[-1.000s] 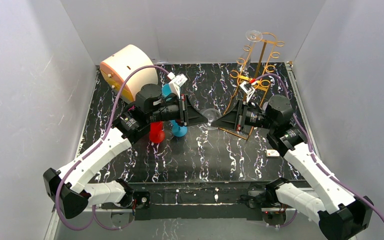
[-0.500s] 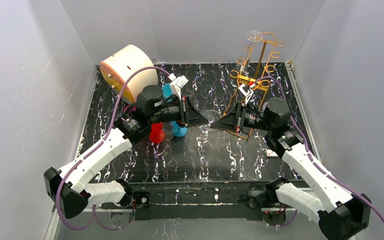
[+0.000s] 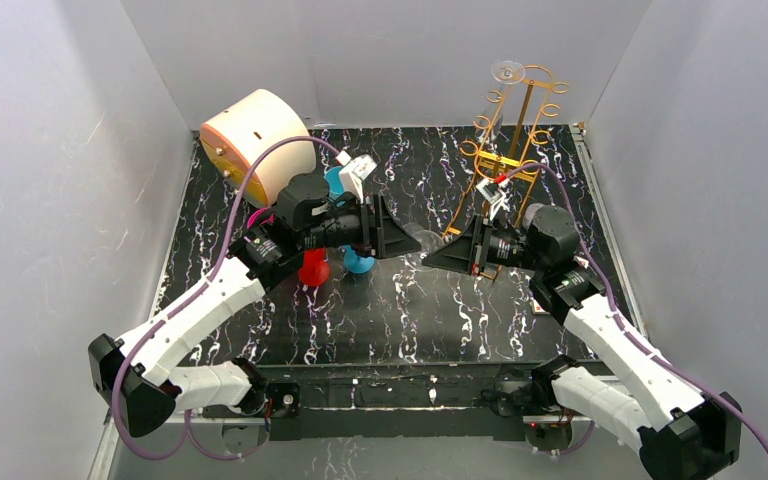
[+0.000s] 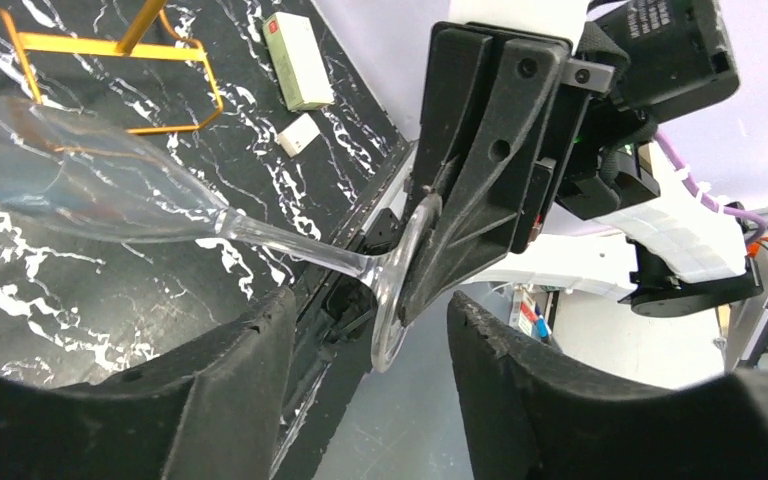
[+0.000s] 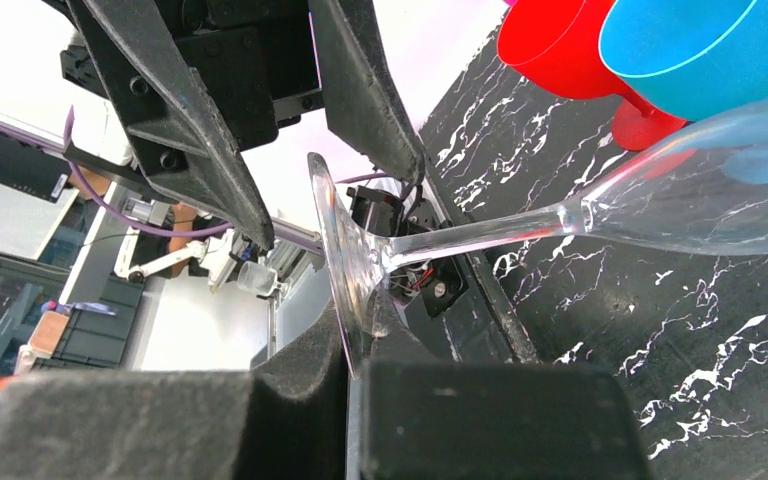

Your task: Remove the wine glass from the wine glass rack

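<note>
Right pincer [image 5: 350, 350]: clenched on the foot disc of the wine glass [image 5: 690, 200], rim pinched flat between my two fingers. Left pincer [image 4: 370, 303]: released, fingers spread either side of that same foot. I can't tell whether they touch it.

The two pincers meet nose to nose over the middle of the table [image 3: 360, 320], left coming in from 9 o'clock, right from 3. The glass hangs upside down in the air, stem roughly upright, bowl pointing down at the table. It is clear of the wine glass rack [image 3: 508, 161].

Red cup [image 5: 550, 45] and blue cup [image 5: 705, 55] stand close together at 9 o'clock of the glass, behind my left wrist.

The rack stands at 1 o'clock, beyond my right wrist, with a second glass's foot [image 3: 507, 72] on its top hooks.

Cream-and-orange drum [image 3: 255, 135] in the far corner at 10 o'clock.
</note>
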`<state>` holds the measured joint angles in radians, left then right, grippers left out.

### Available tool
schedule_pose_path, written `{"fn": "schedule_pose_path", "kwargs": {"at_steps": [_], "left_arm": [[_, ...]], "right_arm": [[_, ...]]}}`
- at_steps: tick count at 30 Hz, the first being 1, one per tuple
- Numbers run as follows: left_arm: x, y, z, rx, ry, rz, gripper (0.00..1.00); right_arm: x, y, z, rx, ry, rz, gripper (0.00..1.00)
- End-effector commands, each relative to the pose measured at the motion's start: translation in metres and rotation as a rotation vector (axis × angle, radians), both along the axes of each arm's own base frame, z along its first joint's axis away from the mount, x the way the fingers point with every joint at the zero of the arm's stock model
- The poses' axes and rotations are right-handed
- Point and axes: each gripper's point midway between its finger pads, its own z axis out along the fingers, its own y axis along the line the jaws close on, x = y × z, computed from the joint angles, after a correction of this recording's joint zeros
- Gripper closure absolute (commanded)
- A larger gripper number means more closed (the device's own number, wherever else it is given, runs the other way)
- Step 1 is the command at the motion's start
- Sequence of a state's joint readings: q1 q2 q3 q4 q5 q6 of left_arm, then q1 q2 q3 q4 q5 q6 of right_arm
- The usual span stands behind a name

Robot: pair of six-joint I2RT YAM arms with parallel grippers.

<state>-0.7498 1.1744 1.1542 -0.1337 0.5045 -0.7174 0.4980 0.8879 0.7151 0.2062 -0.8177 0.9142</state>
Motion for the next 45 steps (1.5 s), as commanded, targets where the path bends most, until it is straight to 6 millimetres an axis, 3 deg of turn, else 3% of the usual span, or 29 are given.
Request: {"fn": "schedule_pose_path", "kwargs": {"at_steps": [1,11,18,23,34,39,45], "left_arm": [[0.0,0.01,0.007,0.04,-0.041,0.03,0.42],[0.01,0.025,0.001,0.127,-0.059,0.115,0.23],[0.023,0.042,-0.006,0.194,-0.062,0.235,0.17],[0.027,0.05,-0.008,0.212,-0.06,0.288,0.14],[0.046,0.081,-0.007,0.298,-0.063,0.488,0.07],[0.062,0.104,-0.006,0.365,-0.031,0.607,0.04],[0.08,0.107,-0.01,0.263,0.126,0.567,0.07]], "right_arm": [[-0.006,-0.002,0.012,0.035,-0.145,0.011,0.99],[-0.01,-0.005,-0.001,0.011,-0.241,0.024,0.99],[-0.019,-0.007,-0.013,-0.011,-0.356,0.091,0.99],[-0.035,-0.011,-0.023,-0.011,-0.573,0.188,0.99],[-0.054,-0.024,-0.076,-0.104,-1.059,0.38,0.99],[-0.053,-0.028,-0.091,-0.133,-1.249,0.38,0.99],[-0.046,-0.03,-0.098,-0.164,-1.416,0.357,0.99]]}}
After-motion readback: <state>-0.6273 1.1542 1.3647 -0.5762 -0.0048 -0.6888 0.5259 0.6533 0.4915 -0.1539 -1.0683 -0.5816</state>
